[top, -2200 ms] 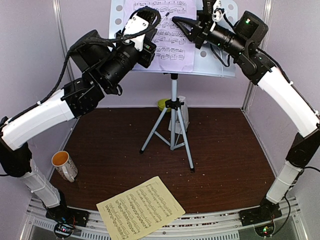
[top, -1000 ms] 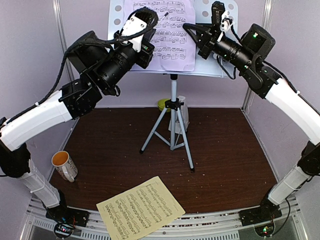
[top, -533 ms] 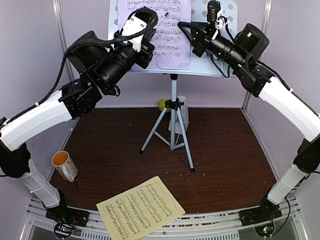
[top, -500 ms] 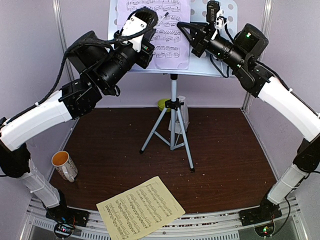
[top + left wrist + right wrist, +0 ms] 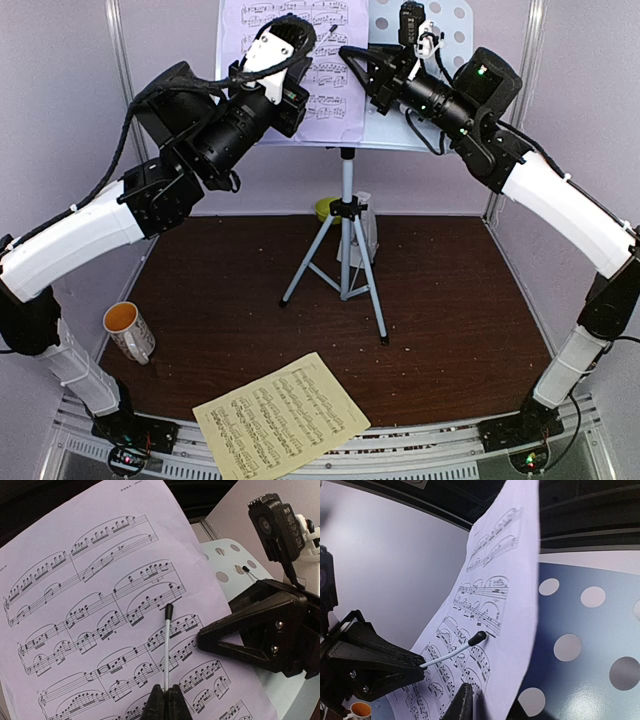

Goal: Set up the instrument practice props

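Note:
The pale perforated music stand (image 5: 445, 35) stands on its silver tripod (image 5: 347, 250) at the back. A lavender sheet-music page (image 5: 322, 75) lies against its desk. My right gripper (image 5: 347, 52) is slightly open at the page's right edge, seen close in the right wrist view (image 5: 468, 696). My left gripper (image 5: 312, 42) is shut on a thin white stick with a black tip (image 5: 166, 645) that points at the page (image 5: 100, 605). A yellow page (image 5: 282, 415) lies flat at the table's front. The white metronome (image 5: 363, 228) is partly hidden behind the tripod.
A white mug with an orange inside (image 5: 128, 330) stands at the front left. A small green bowl (image 5: 324, 208) sits at the back behind the tripod. The tripod's legs spread over the middle of the brown table (image 5: 450, 320). Walls close in on both sides.
My right gripper has moved left and down, carrying the lavender page leftward across the stand's desk. My left arm and its stick have held still.

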`<state>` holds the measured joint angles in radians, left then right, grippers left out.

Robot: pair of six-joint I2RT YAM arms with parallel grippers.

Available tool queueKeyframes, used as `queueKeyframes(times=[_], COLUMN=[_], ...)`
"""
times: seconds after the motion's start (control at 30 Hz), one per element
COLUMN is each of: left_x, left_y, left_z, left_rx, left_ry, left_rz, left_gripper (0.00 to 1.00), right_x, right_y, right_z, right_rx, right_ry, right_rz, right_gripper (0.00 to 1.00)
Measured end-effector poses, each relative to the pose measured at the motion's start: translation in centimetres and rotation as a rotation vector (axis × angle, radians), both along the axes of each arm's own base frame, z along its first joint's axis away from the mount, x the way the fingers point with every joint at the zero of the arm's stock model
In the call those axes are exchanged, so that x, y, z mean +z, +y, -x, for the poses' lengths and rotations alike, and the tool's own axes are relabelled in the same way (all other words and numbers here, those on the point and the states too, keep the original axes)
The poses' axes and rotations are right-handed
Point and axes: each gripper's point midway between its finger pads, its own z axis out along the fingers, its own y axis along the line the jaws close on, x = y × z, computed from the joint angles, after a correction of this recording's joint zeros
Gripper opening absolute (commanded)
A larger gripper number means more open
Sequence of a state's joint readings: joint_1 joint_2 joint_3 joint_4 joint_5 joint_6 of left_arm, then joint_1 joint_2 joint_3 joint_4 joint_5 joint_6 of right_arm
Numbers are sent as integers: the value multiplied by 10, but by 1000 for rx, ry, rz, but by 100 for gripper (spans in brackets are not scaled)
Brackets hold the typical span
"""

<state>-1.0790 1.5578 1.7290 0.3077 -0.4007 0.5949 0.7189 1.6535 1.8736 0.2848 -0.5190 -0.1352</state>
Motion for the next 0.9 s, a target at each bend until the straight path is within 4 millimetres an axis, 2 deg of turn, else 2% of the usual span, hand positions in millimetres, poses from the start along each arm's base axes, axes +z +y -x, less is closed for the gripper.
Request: queueKeyframes(times=[0.1,0.37,0.47,0.53,0.67,0.8,0.9], left_x=[0,6,14,18,22,16,12], left_y=[0,4,10,14,18,22,30], left_z=[0,4,9,12,17,22,25], left_rx=[1,-5,-13,-15,-16,-21,-28], left_ry=[0,-19,-33,-40,-49,-41,-22], left_rz=[-1,4,14,21,25,10,-2], left_gripper=[0,44,54,58,67,72,73], right_x=[2,4,4,4,5,6,10], right_y=[0,-1,-2,-2,-3,-6,-11], right_z=[1,0,-1,-2,-2,-1,3], right_rx=[0,-18,-26,-30,-38,-55,-66], right_ry=[0,-8,-13,-16,-18,-26,-35], right_rz=[-7,-15,-14,-14,-15,-15,-18], right_gripper=[35,42,49,52,66,81,88])
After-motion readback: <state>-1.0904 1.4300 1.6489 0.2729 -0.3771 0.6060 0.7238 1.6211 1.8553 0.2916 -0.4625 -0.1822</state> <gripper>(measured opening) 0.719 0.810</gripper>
